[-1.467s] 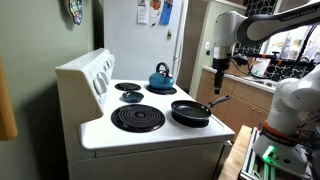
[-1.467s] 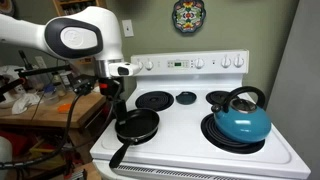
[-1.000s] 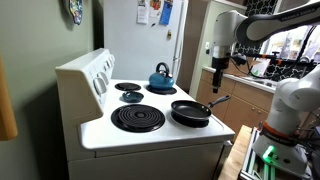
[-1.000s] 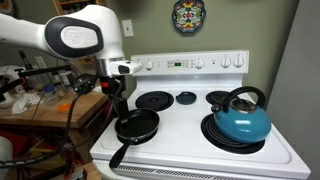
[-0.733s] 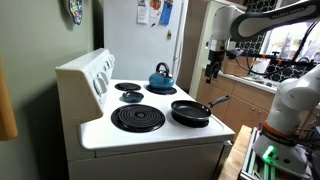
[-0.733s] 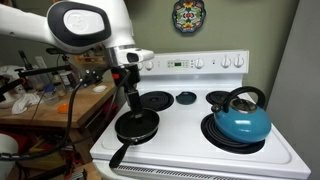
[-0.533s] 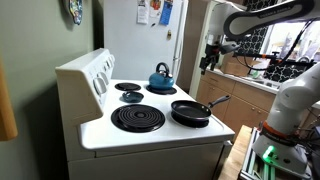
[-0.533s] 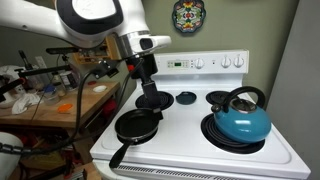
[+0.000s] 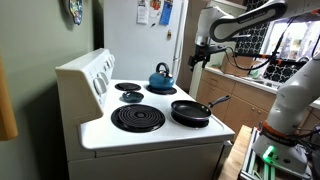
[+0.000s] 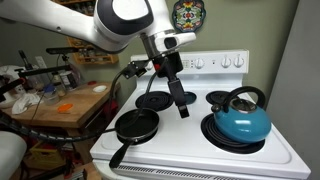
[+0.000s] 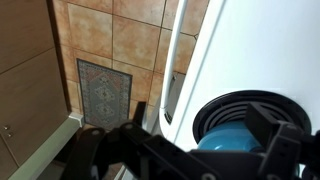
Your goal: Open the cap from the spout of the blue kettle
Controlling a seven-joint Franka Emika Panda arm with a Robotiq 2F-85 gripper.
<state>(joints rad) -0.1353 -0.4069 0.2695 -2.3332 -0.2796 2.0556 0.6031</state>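
Note:
The blue kettle [image 10: 240,120] stands on a burner of the white stove, with a dark arched handle on top. It also shows in an exterior view [image 9: 160,77] and, from above, in the wrist view [image 11: 228,143]. Its spout and cap are in sight. My gripper [image 10: 183,108] hangs over the middle of the stove, between the frying pan and the kettle, apart from both. In an exterior view it is high beside the stove [image 9: 197,60]. In the wrist view its dark fingers [image 11: 195,152] are spread wide with nothing between them.
A black frying pan [image 10: 137,125] sits on a front burner, its handle over the stove's edge; it also shows in an exterior view [image 9: 190,112]. Coil burners [image 9: 137,119] lie on the stove top. A cluttered wooden bench [image 10: 60,105] stands beside the stove.
My arm has swung from beside the frying pan across the stove towards the kettle, and the gripper has risen and tilted. The kettle and pan have not moved.

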